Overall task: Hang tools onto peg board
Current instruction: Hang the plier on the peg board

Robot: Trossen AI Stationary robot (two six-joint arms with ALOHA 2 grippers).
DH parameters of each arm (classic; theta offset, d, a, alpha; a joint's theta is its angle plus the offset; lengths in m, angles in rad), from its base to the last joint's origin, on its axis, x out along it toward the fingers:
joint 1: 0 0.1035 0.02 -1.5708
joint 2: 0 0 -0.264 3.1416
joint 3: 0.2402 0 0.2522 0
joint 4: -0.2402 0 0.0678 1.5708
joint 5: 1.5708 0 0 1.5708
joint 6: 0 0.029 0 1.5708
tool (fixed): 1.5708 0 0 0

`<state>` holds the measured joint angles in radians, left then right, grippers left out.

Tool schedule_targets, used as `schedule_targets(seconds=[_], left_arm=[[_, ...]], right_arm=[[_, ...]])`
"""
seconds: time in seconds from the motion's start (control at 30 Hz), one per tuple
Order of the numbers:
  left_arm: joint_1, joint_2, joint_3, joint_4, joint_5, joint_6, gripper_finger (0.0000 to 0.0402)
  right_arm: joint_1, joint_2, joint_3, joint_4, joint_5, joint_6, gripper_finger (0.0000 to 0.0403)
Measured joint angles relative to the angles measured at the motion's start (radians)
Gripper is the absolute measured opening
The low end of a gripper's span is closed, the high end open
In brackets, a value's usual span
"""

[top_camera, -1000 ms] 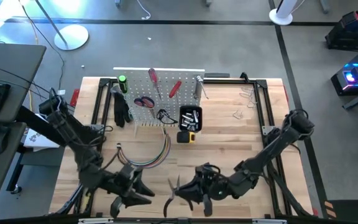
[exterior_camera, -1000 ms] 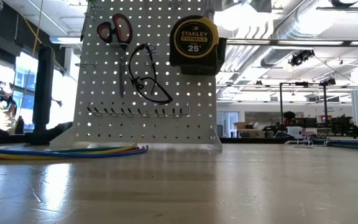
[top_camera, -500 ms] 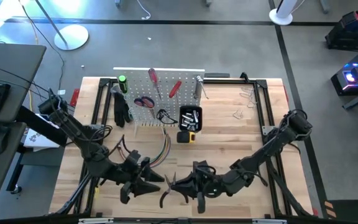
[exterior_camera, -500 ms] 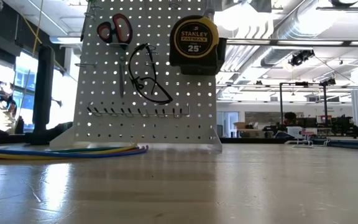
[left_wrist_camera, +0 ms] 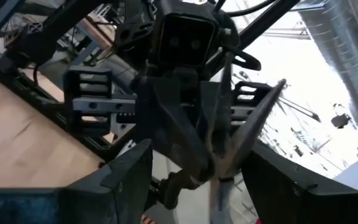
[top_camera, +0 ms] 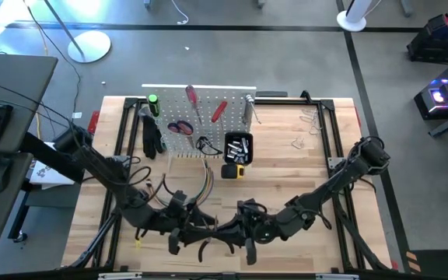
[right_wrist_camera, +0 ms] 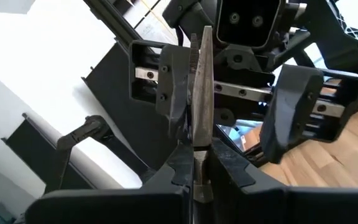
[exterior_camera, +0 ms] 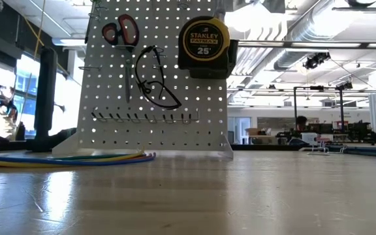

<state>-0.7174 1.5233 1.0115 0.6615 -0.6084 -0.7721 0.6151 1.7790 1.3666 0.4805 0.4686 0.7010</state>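
Note:
Black-handled pliers [top_camera: 211,239] hang above the near middle of the table, with my right gripper [top_camera: 229,232] shut on them. Their metal nose [right_wrist_camera: 201,81] points up and toward the peg board, and my left gripper [top_camera: 199,233] faces it, open, with one finger on each side of the nose; I cannot tell whether a finger touches it. The white peg board [top_camera: 201,120] stands at the far side. It carries red scissors [exterior_camera: 121,31], a yellow tape measure [exterior_camera: 203,40], red and green screwdrivers [top_camera: 192,97] and a black bin [top_camera: 237,146]. My right gripper pinches the pliers between its two fingers just behind the metal nose [right_wrist_camera: 199,155]. It comes level from the table's right side, and the nose stands crosswise to the fingers. The pliers are clear of the table, with a black handle [top_camera: 205,249] curving away below.
A curved bundle of coloured cables [top_camera: 202,187] lies between the arms and the board. A black metal frame [top_camera: 128,136] borders the table. Black gloves [top_camera: 152,136] hang beside the board, and wire clamps [top_camera: 306,124] lie at the far right.
My left gripper has travelled along the near edge toward the table's right and has closed in on the pliers' nose. My right gripper has edged a little toward the left with the pliers, which stay clear of the table.

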Motion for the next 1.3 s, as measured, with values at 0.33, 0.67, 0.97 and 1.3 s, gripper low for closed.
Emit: schedule_targets(seconds=[0.33,0.67,0.97,1.3], left_arm=[[0.021,0.034,0.001,0.044,0.004,0.053,0.0207],[0.02,0.032,0.003,0.046,-0.048,0.083,0.0023],[0.025,-0.015,0.001,0.007,-0.14,0.104,0.0023],[0.018,-0.088,-0.001,-0.009,-0.274,0.142,0.0023]], right_arm=[[0.0,0.0,0.0,-0.012,0.003,0.006,0.0016],[0.008,0.0,-0.001,-0.014,0.02,-0.002,0.0094],[0.03,-0.077,-0.001,-0.123,0.074,-0.001,0.0187],[0.109,-0.259,0.002,-0.36,0.159,0.004,0.0196]])
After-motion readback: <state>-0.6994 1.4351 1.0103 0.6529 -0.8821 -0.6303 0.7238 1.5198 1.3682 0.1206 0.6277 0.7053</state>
